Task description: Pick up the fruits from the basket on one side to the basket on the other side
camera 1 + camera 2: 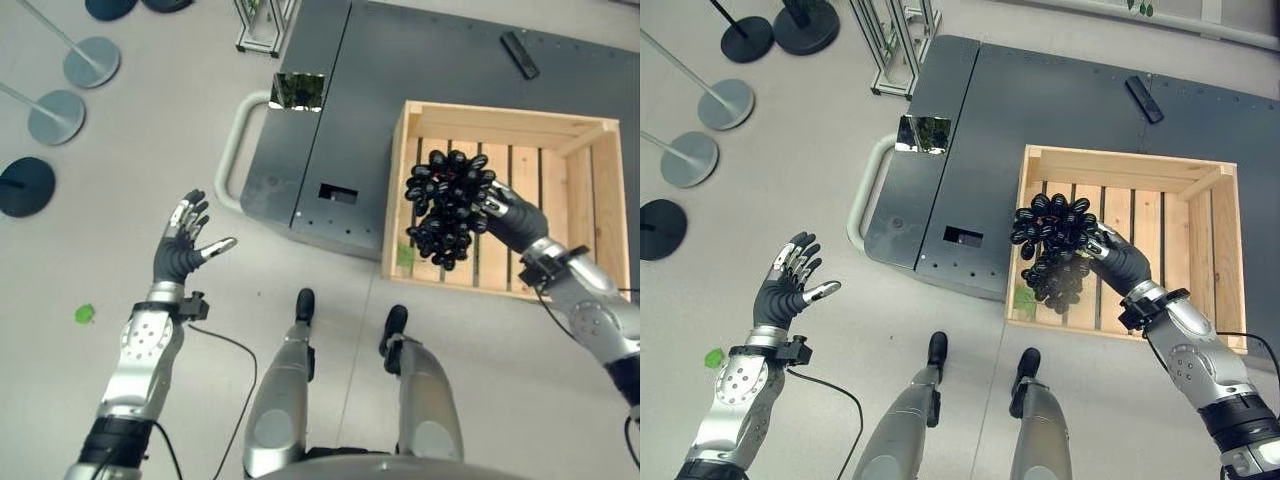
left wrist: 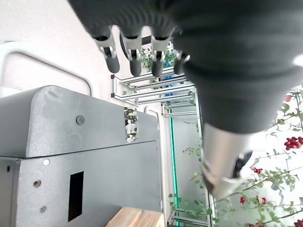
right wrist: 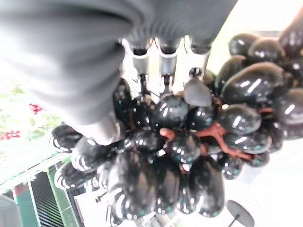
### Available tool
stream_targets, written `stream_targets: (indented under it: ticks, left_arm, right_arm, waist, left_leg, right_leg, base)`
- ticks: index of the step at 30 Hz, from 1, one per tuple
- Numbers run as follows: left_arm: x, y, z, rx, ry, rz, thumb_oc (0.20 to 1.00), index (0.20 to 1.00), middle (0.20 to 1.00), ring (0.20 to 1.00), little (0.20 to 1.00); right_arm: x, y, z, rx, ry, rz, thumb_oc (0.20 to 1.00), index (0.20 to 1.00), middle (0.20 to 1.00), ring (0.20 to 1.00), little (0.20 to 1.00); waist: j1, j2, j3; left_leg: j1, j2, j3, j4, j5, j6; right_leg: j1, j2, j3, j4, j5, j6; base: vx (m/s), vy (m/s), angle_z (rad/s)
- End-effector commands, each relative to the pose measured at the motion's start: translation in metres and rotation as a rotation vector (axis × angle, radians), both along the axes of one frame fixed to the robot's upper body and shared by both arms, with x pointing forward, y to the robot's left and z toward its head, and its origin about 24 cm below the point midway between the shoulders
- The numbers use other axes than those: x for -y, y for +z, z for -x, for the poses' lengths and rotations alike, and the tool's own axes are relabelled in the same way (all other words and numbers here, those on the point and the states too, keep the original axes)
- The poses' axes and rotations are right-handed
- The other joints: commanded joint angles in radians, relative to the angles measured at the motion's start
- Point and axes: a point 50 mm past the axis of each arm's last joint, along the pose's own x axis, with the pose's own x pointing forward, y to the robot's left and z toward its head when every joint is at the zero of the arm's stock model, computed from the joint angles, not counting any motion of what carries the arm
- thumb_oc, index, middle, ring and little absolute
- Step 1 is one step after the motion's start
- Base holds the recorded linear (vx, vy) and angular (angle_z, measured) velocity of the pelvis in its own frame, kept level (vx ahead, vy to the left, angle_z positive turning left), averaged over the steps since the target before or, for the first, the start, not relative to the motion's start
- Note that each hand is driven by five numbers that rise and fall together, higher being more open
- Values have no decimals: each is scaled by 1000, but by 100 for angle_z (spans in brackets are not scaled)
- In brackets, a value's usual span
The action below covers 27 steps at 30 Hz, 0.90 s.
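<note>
From where I stand, the right hand [image 1: 1120, 258] has its fingers curled round a bunch of dark grapes [image 1: 1052, 250] and holds it above the slatted floor of the wooden crate [image 1: 1210, 290], near the crate's left wall; the right wrist view shows the fingers pressed in among the glossy berries and the reddish stem. The crate, which seems to serve as one of the baskets, sits on a dark grey surface [image 1: 1040, 110]. I can make out no other fruit in it, only a small green scrap at its near left corner. The left hand [image 1: 185, 240] hangs over the bare floor on the other side, fingers spread and holding nothing. I see no second basket anywhere, so I cannot say where the grapes are bound. By my reckoning the job is at its lifting stage: the bunch is gripped, but the carry across and the setting down are not yet done.
</note>
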Motion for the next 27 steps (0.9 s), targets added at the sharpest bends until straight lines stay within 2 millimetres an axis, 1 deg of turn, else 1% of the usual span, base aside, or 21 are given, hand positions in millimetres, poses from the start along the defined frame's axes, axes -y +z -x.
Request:
stream_targets:
  ticks: [1, 3, 5, 7, 9, 10, 11, 13, 17, 18, 19, 20, 21, 22, 23, 26, 27]
  left_arm:
    - [2, 14, 5, 94, -21, 29, 1000, 1000, 1000, 1000, 1000]
    - [0, 14, 6, 92, -11, 28, 1000, 1000, 1000, 1000, 1000]
    - [-2, 13, 7, 89, -7, 27, 1000, 1000, 1000, 1000, 1000]
    - [-7, 12, 9, 80, -4, 23, 1000, 1000, 1000, 1000, 1000]
    - [-10, 11, 12, 60, -35, 24, 1000, 1000, 1000, 1000, 1000]
    - [-13, 9, 14, 25, -97, 43, 1000, 1000, 1000, 1000, 1000]
    - [-13, 9, 15, 25, -97, 44, 1000, 1000, 1000, 1000, 1000]
    - [-14, 12, 17, -6, -169, 19, 1000, 1000, 1000, 1000, 1000]
    - [-14, 28, 20, -69, -366, -24, 1000, 1000, 1000, 1000, 1000]
    - [-12, 32, 21, -81, -411, -25, 1000, 1000, 1000, 1000, 1000]
    - [-6, 39, 20, -118, -493, -23, 1000, 1000, 1000, 1000, 1000]
    - [-6, 39, 20, -118, -493, -23, 1000, 1000, 1000, 1000, 1000]
    - [-1, 47, 20, -151, -593, -29, 1000, 1000, 1000, 1000, 1000]
    - [-1, 48, 20, -151, -593, -29, 1000, 1000, 1000, 1000, 1000]
    - [4, 47, 17, -185, -644, -21, 1000, 1000, 1000, 1000, 1000]
    - [6, 47, 17, -203, -663, -26, 1000, 1000, 1000, 1000, 1000]
    - [12, 47, 16, -263, -711, -54, 1000, 1000, 1000, 1000, 1000]
  right_arm:
    - [-9, 34, 1, 170, 40, -119, 200, 200, 200, 200, 200]
    - [-10, 32, 0, 171, 34, -137, 200, 200, 200, 200, 200]
    - [-11, 33, 1, 175, 38, -144, 200, 200, 200, 200, 200]
    - [-11, 34, 2, 181, 42, -140, 200, 200, 200, 200, 200]
    - [-10, 36, 3, 185, 49, -128, 200, 200, 200, 200, 200]
    - [-10, 36, 5, 176, 64, -97, 200, 200, 200, 200, 200]
    - [-10, 36, 5, 175, 64, -97, 200, 200, 200, 200, 200]
    - [-10, 34, 4, 156, 73, -74, 200, 200, 200, 200, 200]
    - [-13, 32, 5, 125, 106, -24, 200, 200, 200, 200, 200]
    - [-14, 30, 4, 114, 110, -17, 200, 200, 200, 200, 200]
    - [-19, 30, 3, 103, 136, 12, 200, 200, 200, 200, 200]
    - [-19, 30, 3, 103, 136, 12, 200, 200, 200, 200, 200]
    - [-23, 30, 4, 99, 162, 28, 200, 200, 200, 200, 200]
    - [-23, 30, 4, 99, 162, 28, 200, 200, 200, 200, 200]
    - [-29, 28, 4, 87, 191, 30, 200, 200, 200, 200, 200]
    - [-31, 27, 3, 81, 203, 28, 200, 200, 200, 200, 200]
    - [-37, 23, 1, 66, 212, 15, 200, 200, 200, 200, 200]
  waist:
    - [-9, -2, -91]
    - [-11, 0, -112]
    - [-11, 0, -118]
    - [-12, 3, -141]
    - [-15, 7, -155]
    - [-17, 12, -166]
    - [-17, 12, -166]
    - [-19, 17, -177]
    - [-27, 15, -205]
    - [-25, 13, -216]
    - [-28, 9, -234]
    - [-28, 8, -233]
    - [-30, 3, -252]
    - [-29, 3, -251]
    - [-33, -4, -270]
    - [-32, -5, -278]
    - [-34, -7, -300]
  left_leg:
    - [28, -31, -7, -2, -34, 4]
    - [40, -31, -7, -6, -35, 6]
    - [50, -32, -4, -7, -38, 7]
    - [71, -33, -1, -15, -43, 8]
    - [85, -33, 2, -16, -45, 8]
    - [100, -35, 6, -19, -48, 8]
    - [101, -34, 6, -20, -48, 8]
    - [117, -33, 9, -25, -51, 9]
    - [149, -33, 18, -28, -61, 10]
    - [160, -33, 22, -30, -64, 11]
    - [175, -33, 26, -29, -70, 11]
    - [176, -33, 27, -29, -70, 11]
    - [194, -30, 34, -29, -77, 10]
    - [196, -30, 35, -30, -77, 10]
    - [212, -28, 39, -30, -84, 11]
    - [222, -27, 41, -33, -87, 11]
    - [246, -23, 51, -41, -92, 12]
  right_leg:
    - [63, -11, -41, -76, 57, 72]
    - [79, -8, -42, -95, 64, 73]
    - [91, -5, -41, -104, 66, 72]
    - [115, -1, -41, -122, 69, 73]
    - [134, -1, -42, -134, 72, 75]
    - [151, 1, -39, -147, 76, 76]
    - [153, 2, -39, -148, 76, 76]
    - [167, 5, -40, -157, 79, 79]
    - [203, 9, -35, -186, 90, 84]
    - [215, 12, -34, -196, 91, 84]
    - [232, 17, -29, -209, 95, 85]
    - [234, 17, -29, -210, 95, 85]
    - [255, 20, -30, -222, 95, 88]
    - [257, 20, -29, -222, 95, 88]
    - [273, 23, -30, -233, 96, 90]
    - [282, 25, -27, -239, 97, 90]
    - [304, 29, -20, -250, 97, 93]
  base:
    - [34, 9, 3]
    - [38, 5, 1]
    - [19, 5, -1]
    - [23, 5, -1]
    - [34, 22, -1]
    - [0, 0, 0]
    - [0, 0, 0]
    - [0, 0, 0]
    - [33, 2, -2]
    - [73, -12, -4]
    - [62, -14, -6]
    - [77, -28, -7]
    - [41, -16, -10]
    - [90, -36, -10]
    - [51, -21, -10]
    - [67, -14, -8]
    - [68, -9, -8]
